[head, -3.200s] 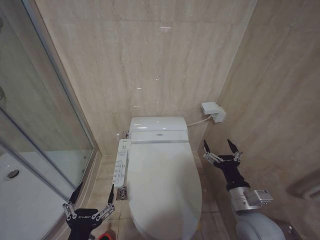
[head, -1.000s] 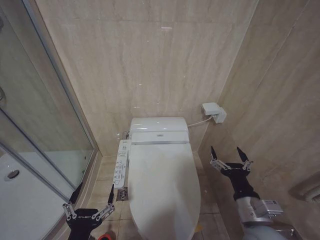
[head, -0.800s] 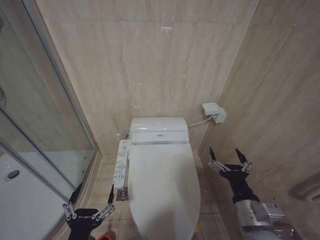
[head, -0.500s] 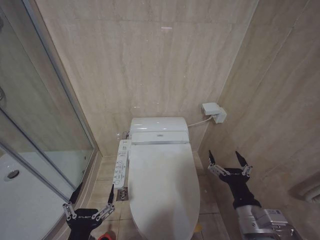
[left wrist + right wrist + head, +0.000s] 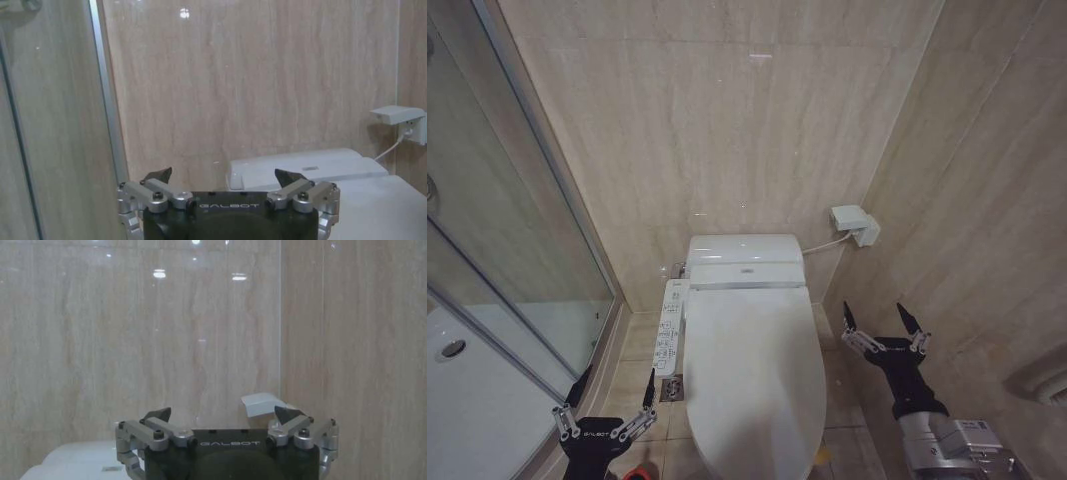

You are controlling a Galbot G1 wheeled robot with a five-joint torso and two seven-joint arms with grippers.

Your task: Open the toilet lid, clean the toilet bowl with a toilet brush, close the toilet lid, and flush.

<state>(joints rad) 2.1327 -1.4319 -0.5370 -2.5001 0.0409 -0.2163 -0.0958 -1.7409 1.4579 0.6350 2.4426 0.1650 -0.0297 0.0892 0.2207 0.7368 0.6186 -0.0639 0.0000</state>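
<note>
The toilet lid [image 5: 749, 380] lies closed, a smooth white oval covering the toilet bowl, which is hidden beneath it. My right gripper [image 5: 874, 314] hangs open and empty to the right of the lid, between the toilet and the right wall, touching nothing. My left gripper [image 5: 617, 378] is open and empty, low on the left over the floor beside the toilet. In the left wrist view the left gripper [image 5: 223, 176] points toward the tank [image 5: 307, 167]. In the right wrist view the right gripper [image 5: 223, 415] faces the back wall. The toilet brush is out of view.
A white control panel [image 5: 670, 325] runs along the toilet's left side, with a floor drain [image 5: 671, 387] below it. A glass shower door [image 5: 517, 250] bounds the left. A white wall box [image 5: 854, 222] with a cable sits right of the tank [image 5: 745, 258]. Something red [image 5: 635, 473] pokes in at the bottom edge.
The right gripper has moved right and back toward me, away from the tank, and has barely shifted in the last half second. The left gripper and lid have not moved.
</note>
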